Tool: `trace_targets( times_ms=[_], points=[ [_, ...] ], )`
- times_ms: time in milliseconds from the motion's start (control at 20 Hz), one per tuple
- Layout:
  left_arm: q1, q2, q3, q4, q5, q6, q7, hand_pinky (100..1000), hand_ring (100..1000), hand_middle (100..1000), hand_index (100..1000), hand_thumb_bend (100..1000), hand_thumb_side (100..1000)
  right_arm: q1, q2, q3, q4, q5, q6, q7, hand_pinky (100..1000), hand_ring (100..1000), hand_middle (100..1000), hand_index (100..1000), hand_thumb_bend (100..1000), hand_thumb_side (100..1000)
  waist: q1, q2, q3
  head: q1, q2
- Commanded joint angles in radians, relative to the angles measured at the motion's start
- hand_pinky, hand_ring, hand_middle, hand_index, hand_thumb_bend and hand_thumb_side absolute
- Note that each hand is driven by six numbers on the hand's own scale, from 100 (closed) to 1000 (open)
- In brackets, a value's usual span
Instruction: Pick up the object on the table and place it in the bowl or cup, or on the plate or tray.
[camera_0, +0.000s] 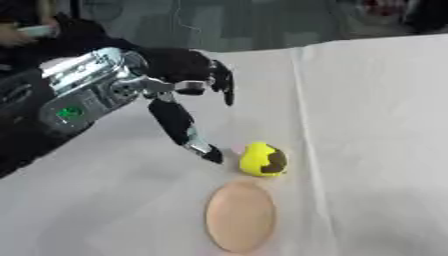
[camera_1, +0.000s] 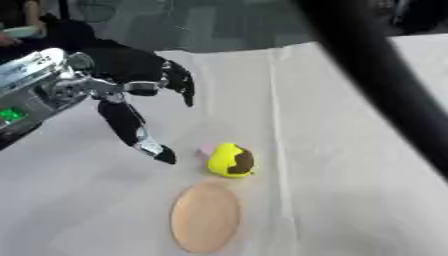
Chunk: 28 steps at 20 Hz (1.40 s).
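Left hand (camera_0: 179, 85) reaches in from the left, fingers spread and holding nothing — one long finger (camera_0: 185, 131) points down, its tip well above the table, short of the yellow object (camera_0: 262, 159). That yellow and brown lump sits on the white tablecloth (camera_0: 367, 150), a bit of pink at its left, just beyond the tan oval plate (camera_0: 241, 216) — not on it yet.

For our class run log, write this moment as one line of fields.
left hand: open, above table, thumb tip above and left of yellow object | yellow object: on white cloth, not held | tan plate: near side of object | right hand: not in view
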Motion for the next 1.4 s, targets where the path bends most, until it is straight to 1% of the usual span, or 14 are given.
trace_targets(
  times_ms=[50, 400, 800, 1050, 1150, 1400],
  points=[
    [-0.018, 0.01, 0.003, -0.01, -0.002, -0.005, -0.001, 580, 727, 745, 760, 628, 759, -0.019, -0.034, -0.01, -0.014, -0.021, -0.301, -0.299, 448, 489, 533, 622, 514, 627, -0.002, -0.005, -0.004, 0.017, -0.004],
    [-0.029, -0.011, -0.014, -0.01, 0.0, -0.004, -0.006, 576, 722, 741, 761, 632, 754, -0.042, -0.043, -0.011, -0.014, -0.053, -0.301, -0.299, 448, 490, 535, 627, 520, 633, 0.008, 0.007, -0.02, 0.032, -0.004],
    [-0.051, -0.038, -0.046, -0.01, -0.001, 0.0, -0.044, 578, 727, 741, 761, 635, 744, -0.057, -0.058, -0.018, -0.014, -0.086, -0.301, -0.299, 450, 489, 535, 628, 535, 636, 0.017, 0.008, -0.032, 0.046, -0.004],
    [-0.064, -0.081, -0.062, -0.01, -0.056, 0.001, -0.067, 584, 732, 742, 760, 634, 731, -0.061, -0.062, -0.021, -0.014, -0.1, -0.301, -0.299, 451, 490, 536, 630, 537, 638, 0.018, 0.008, -0.038, 0.056, -0.004],
    [-0.07, -0.102, -0.068, -0.002, -0.089, -0.004, -0.07, 595, 747, 745, 758, 627, 730, -0.062, -0.062, -0.02, -0.014, -0.103, -0.301, -0.299, 451, 489, 536, 630, 538, 637, 0.017, 0.008, -0.041, 0.062, -0.004],
    [-0.087, -0.146, -0.07, 0.044, -0.22, -0.045, -0.08, 610, 767, 749, 754, 609, 754, -0.065, -0.061, -0.019, -0.014, -0.109, -0.301, -0.299, 451, 490, 537, 631, 538, 638, 0.015, 0.009, -0.043, 0.065, -0.007]
  ],
)
